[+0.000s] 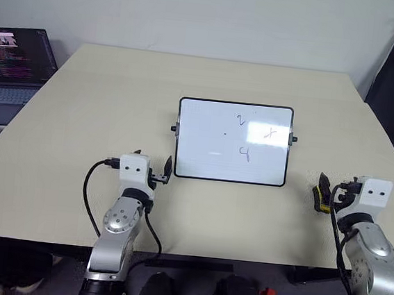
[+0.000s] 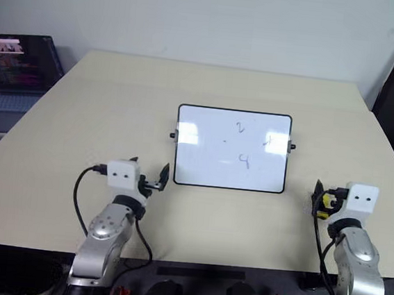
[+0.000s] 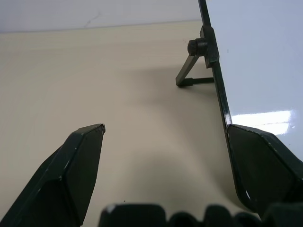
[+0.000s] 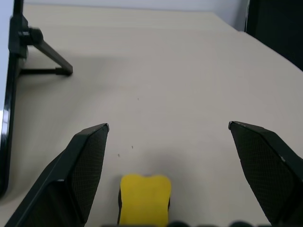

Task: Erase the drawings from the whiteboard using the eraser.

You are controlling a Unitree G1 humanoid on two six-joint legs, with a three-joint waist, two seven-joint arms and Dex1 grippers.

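- Big beige rectangular table (image 1: 79, 143), everything parked on it.
- Small white board with thin black frame (image 1: 210, 156), propped on its stand mid-table, marker scribbles (image 1: 242, 153) untouched.
- Left gripper (image 3: 165, 137) spread wide and empty, just off the board's left edge.
- Right gripper (image 4: 168, 127) spread wide too, nothing clamped.
- Little yellow block eraser (image 4: 144, 198) sitting low between the right fingers, long axis along them, so clearly the right arm's grab.

The whiteboard (image 1: 232, 142) stands propped mid-worktop (image 1: 103, 110), bearing the drawings (image 1: 247, 138). The left end effector (image 1: 164, 174) sits just off its near left corner; the right end effector (image 1: 324, 193) near right, the eraser (image 4: 144, 198) between its fingers. A laptop (image 1: 13, 67) lies far left.
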